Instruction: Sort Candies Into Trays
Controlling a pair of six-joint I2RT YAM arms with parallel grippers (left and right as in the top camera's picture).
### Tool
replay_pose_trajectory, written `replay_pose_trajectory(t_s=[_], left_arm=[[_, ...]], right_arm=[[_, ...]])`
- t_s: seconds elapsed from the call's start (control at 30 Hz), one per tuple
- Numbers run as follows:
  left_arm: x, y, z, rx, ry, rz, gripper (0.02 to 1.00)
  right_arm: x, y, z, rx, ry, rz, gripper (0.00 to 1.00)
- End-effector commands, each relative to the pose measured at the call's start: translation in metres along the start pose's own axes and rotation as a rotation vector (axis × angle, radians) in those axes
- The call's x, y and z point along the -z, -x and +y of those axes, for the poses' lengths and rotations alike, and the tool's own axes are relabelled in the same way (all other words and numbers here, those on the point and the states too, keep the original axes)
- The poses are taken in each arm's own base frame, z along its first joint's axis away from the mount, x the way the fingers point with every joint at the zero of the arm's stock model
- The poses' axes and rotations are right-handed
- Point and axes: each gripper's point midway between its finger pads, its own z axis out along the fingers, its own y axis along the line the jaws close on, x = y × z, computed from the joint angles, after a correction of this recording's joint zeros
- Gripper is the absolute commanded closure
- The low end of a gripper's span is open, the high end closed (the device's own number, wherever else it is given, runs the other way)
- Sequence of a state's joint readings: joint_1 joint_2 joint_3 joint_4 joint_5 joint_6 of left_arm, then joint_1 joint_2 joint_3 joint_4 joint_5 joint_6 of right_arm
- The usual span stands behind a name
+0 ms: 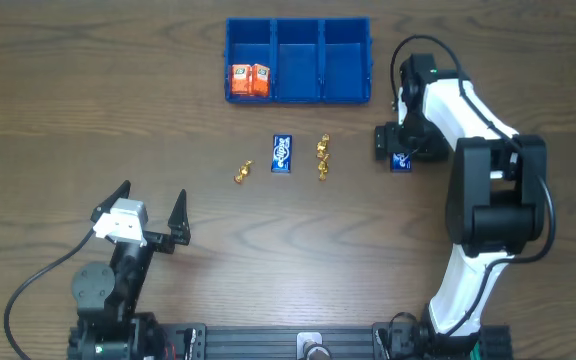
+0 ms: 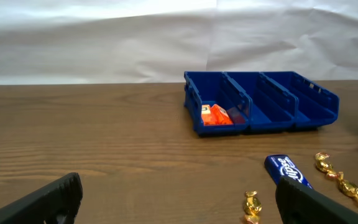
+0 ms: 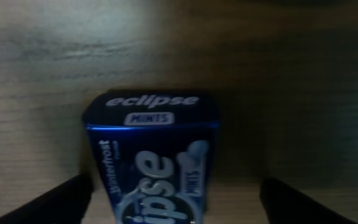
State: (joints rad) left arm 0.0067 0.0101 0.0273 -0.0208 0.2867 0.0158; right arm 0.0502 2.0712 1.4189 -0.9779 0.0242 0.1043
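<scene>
The left gripper (image 1: 150,197) has its fingers spread wide apart. A gold candy (image 1: 243,172) and a blue candy bar (image 1: 282,153) lie on the table (image 1: 68,100), a little ahead of it and to its right. The right gripper (image 1: 400,152) is down low with its fingers apart too, and the blue mint box (image 3: 154,162) sits between them, not squeezed.

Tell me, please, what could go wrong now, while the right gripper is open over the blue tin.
1. The tin sits off centre in the right gripper. One finger is almost at its edge, so closing may push or turn the tin instead of gripping it.
2. One bin of the tray already holds orange candies. A release over that bin would mix the kinds.
</scene>
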Motion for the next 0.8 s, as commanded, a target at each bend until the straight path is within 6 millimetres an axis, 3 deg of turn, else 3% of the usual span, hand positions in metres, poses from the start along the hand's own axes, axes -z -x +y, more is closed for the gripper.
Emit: replay_pose_trajectory(t_s=[0.03,0.23,0.37,0.47,0.5,0.6,0.67,0.77,0.8], left_arm=[[-0.001,-0.016,-0.001,0.012,-0.010,0.043,0.020],[-0.001,-0.016,-0.001,0.012,-0.010,0.043,0.020],[-0.001,-0.016,-0.001,0.012,-0.010,0.043,0.020],[-0.001,-0.016,-0.001,0.012,-0.010,0.043,0.020],[-0.001,-0.016,-0.001,0.012,-0.010,0.043,0.020],[-0.001,-0.016,-0.001,0.012,-0.010,0.043,0.020],[-0.001,-0.016,-0.001,0.012,-0.010,0.043,0.020],[-0.001,-0.016,-0.001,0.012,-0.010,0.043,0.020],[-0.001,-0.016,-0.001,0.012,-0.010,0.043,0.020]], right_arm=[[-0.005,-0.001,0.001,0.016,-0.020,0.007,0.268],[-0.005,-0.001,0.009,0.036,-0.019,0.004,0.665],[-0.004,0.001,0.016,0.045,0.001,-0.007,0.748],[0.015,0.006,0.022,0.048,0.021,-0.049,0.787],[0.026,0.008,0.023,0.048,0.023,-0.076,0.796],[0.108,0.026,0.033,0.015,0.056,-0.298,0.910],[0.154,0.034,0.044,0.010,0.081,-0.401,0.917],[0.218,0.048,0.075,0.057,0.117,-0.535,0.917],[0.230,0.053,0.085,0.069,0.118,-0.576,0.915]])
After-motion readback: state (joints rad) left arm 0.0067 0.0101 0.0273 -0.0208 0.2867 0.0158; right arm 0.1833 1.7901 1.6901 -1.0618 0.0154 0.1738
